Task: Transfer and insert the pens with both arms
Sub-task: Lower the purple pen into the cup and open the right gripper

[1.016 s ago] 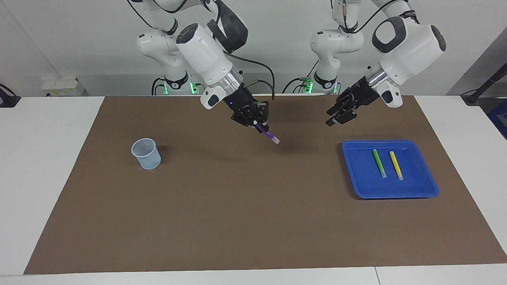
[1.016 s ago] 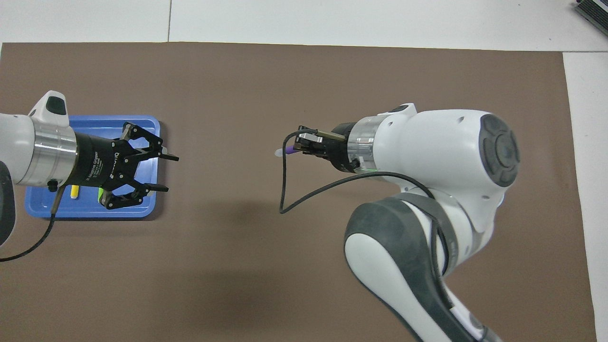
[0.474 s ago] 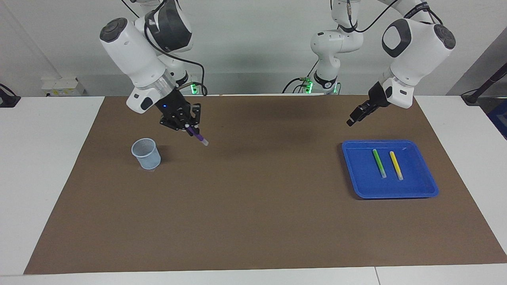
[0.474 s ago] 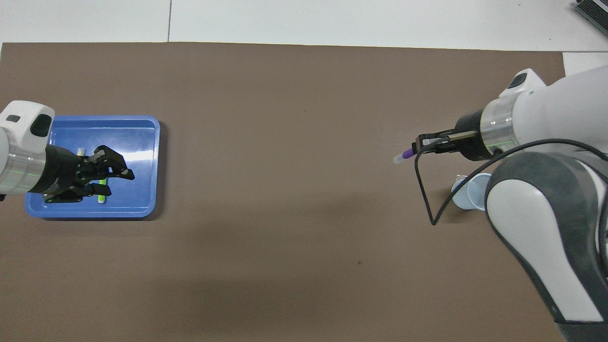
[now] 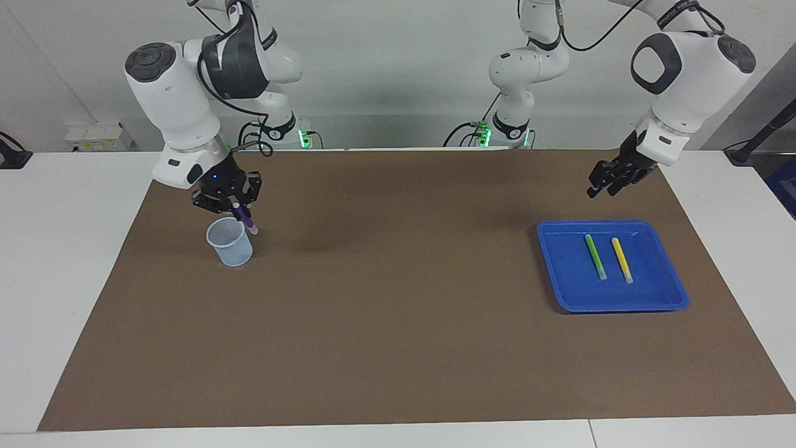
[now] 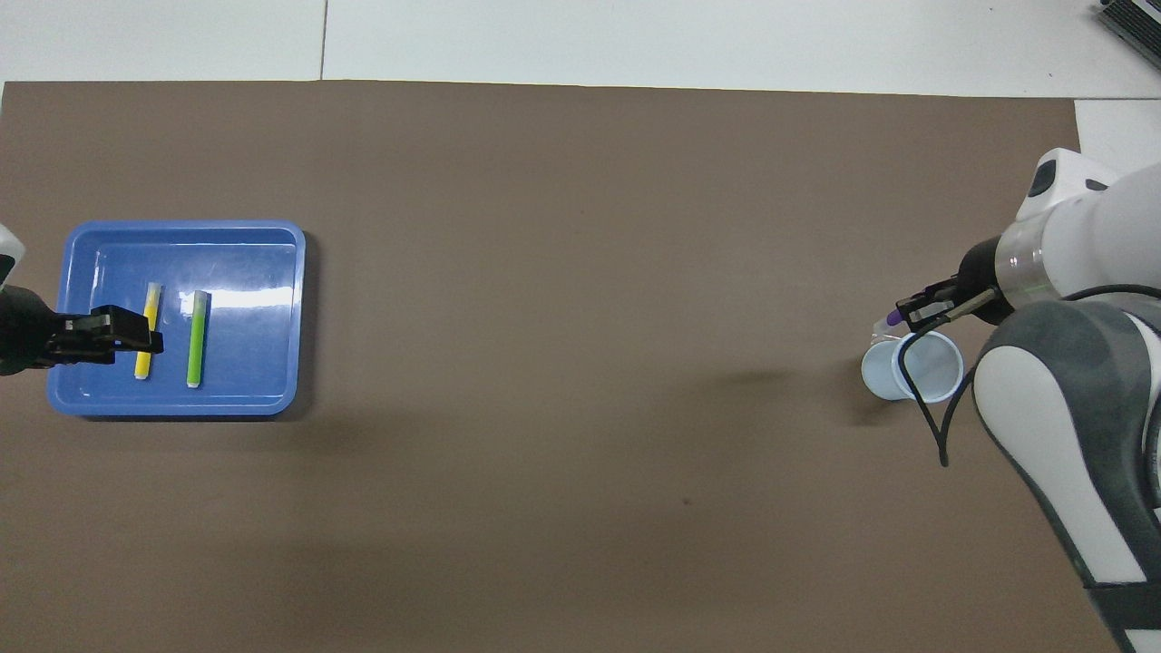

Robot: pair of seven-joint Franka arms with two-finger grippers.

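My right gripper point(image 5: 237, 206) point(image 6: 914, 312) is shut on the purple pen point(image 5: 245, 219) point(image 6: 893, 317). The pen slants down, its whitish tip at the rim of the pale blue mesh cup point(image 5: 229, 241) point(image 6: 912, 367). The green pen point(image 5: 594, 256) point(image 6: 196, 337) and the yellow pen point(image 5: 621, 259) point(image 6: 151, 308) lie side by side in the blue tray point(image 5: 622, 306) point(image 6: 181, 408). My left gripper point(image 5: 604, 186) point(image 6: 150, 342) hangs open and holds nothing. It is in the air over the tray's edge toward the left arm's end. From overhead it covers part of the yellow pen.
A brown mat point(image 5: 398, 311) covers most of the white table. The cup stands toward the right arm's end, the tray toward the left arm's end. The bases of my two arms point(image 5: 525, 68), with green lights, stand at the robots' edge of the table.
My right arm swung the purple pen from mid-table to the cup and tilted it more upright. My left gripper drew back toward the left arm's end, uncovering most of the tray.
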